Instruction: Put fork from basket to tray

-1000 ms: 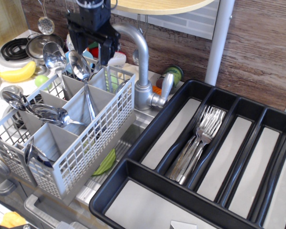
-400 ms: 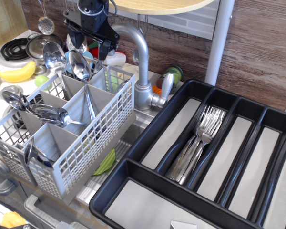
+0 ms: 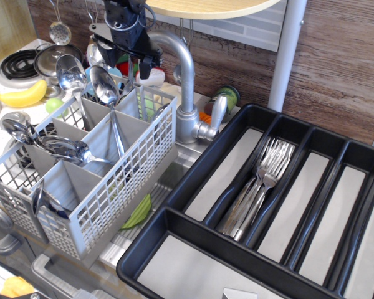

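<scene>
My black gripper [image 3: 126, 55] hangs over the far corner of the light grey lattice basket [image 3: 131, 168], just left of the faucet. Its jaws are open near a slim silver fork [image 3: 129, 76]. The fork stands at a slant, and its lower end is still inside the basket's far compartment. The large black tray [image 3: 174, 218] with grey liners lies to the right. It is wider than the basket. A bunch of forks [image 3: 258, 187] lies in one of its long compartments.
Round-bowled silver spoons [image 3: 103, 84] stand in the basket, and more [image 3: 62, 148] lie across it. A grey faucet [image 3: 186, 81] arches between basket and tray. A banana [image 3: 22, 96] and a stove burner [image 3: 15, 62] are at the far left. A white post [image 3: 285, 56] stands behind the tray.
My gripper has moved sideways and tilted a little. The thin fork is still in the basket. The spoons and the tray's forks have not moved.
</scene>
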